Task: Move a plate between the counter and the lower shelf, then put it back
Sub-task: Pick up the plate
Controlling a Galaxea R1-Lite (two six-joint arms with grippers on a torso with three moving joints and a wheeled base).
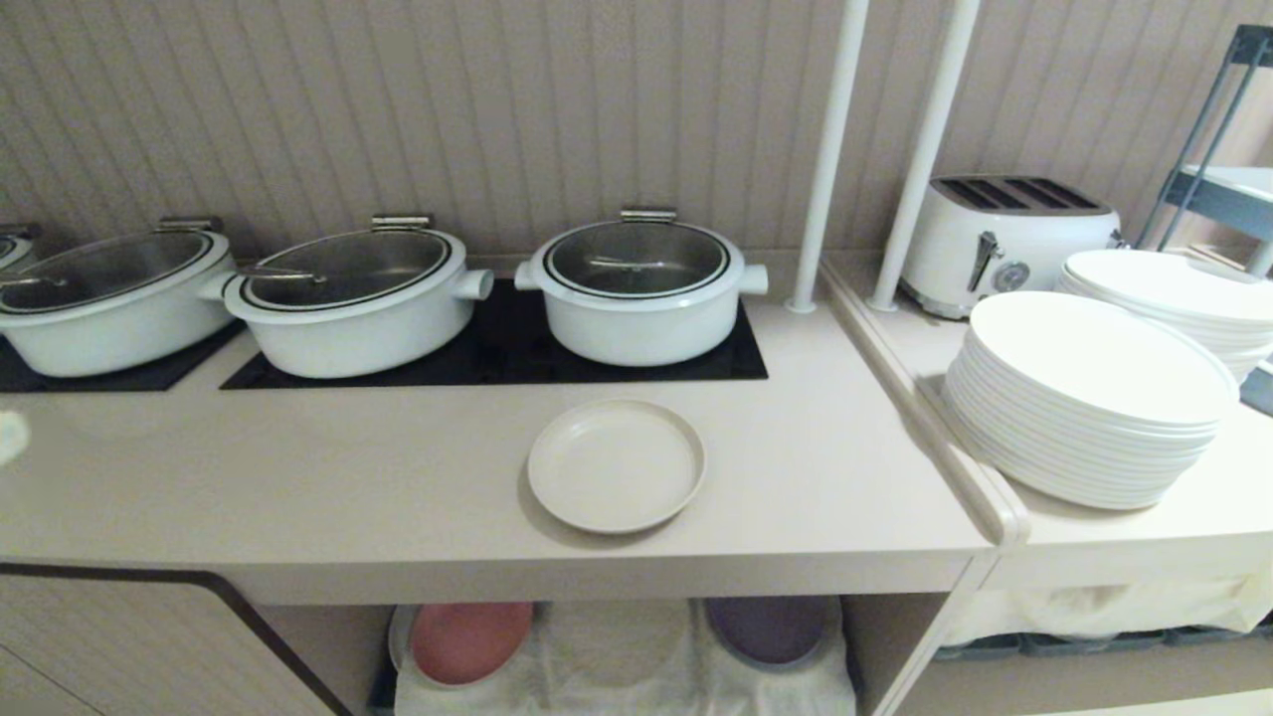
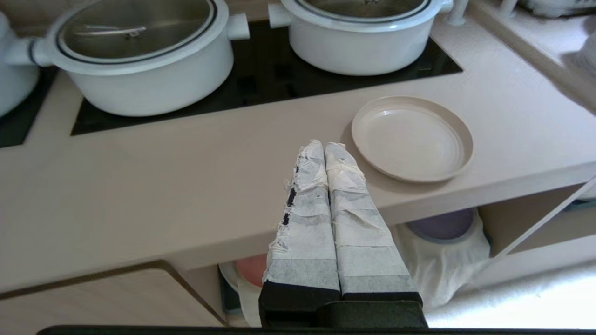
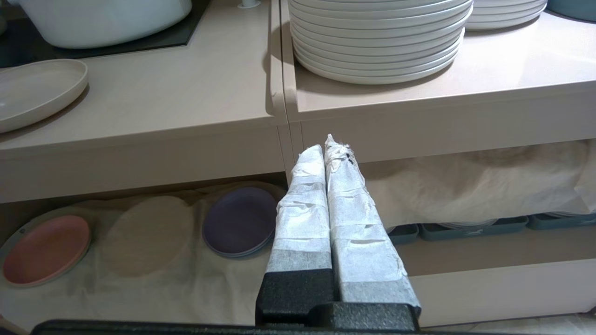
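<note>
The plate [image 1: 616, 464] is small, round and cream-beige, with a flat base and a low upright rim, and it is empty. It lies flat on the beige surface [image 1: 298, 477], near the front edge, just in front of the black glass hob panel [image 1: 497, 348] and the rightmost of four lidded white pots [image 1: 641, 291].

In the left wrist view the left pincer [image 2: 324, 148] is clenched, its two tape-wrapped fingers pressed together and holding nothing. It hangs over the surface's front part, with the plate [image 2: 412, 138] just beside its tips and apart from them. The right pincer [image 3: 324, 148] is likewise clenched and empty. It sits in front of the unit where the surface meets the adjoining top, and the plate [image 3: 37, 90] lies well off to its side.

Below the surface, the lower shelf [image 1: 617, 661] is covered with a wrinkled white cloth [image 3: 153, 260]. A pink plate [image 1: 467, 641] and a purple plate [image 1: 766, 628] rest on it, each partly cut off by the surface's edge in the head view. On the adjoining top stand two stacks of large white plates [image 1: 1089, 398] and a white toaster [image 1: 1009, 239]. Neither arm shows in the head view, and the leftmost pot is cut off by the picture's edge. A pale blur at the head view's left edge cannot be made out.
</note>
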